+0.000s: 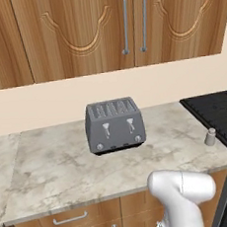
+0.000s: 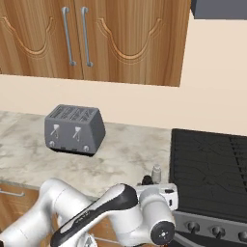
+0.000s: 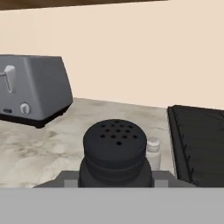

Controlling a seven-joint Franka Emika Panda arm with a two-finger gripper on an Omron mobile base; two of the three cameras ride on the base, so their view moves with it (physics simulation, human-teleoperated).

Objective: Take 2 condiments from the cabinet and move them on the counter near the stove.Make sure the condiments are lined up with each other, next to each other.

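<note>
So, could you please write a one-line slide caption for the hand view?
Black shaker held in the tool, light grey shaker just behind on the counter beside the stove.

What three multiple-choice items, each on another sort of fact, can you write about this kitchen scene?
1. Where does the light grey shaker stand?
A. On top of the toaster
B. On the counter, close beside the stove
C. In a drawer

2. What colour is the shaker close before the hand camera?
A. Black
B. Red
C. Yellow

3. In what state are the cabinet doors?
A. Both wide open
B. One open
C. All shut

Key:
1 B, both base views show it on the stone next to the stove's edge.
2 A, it is a black shaker with a holed cap.
3 C, the door fronts lie flush.
</note>
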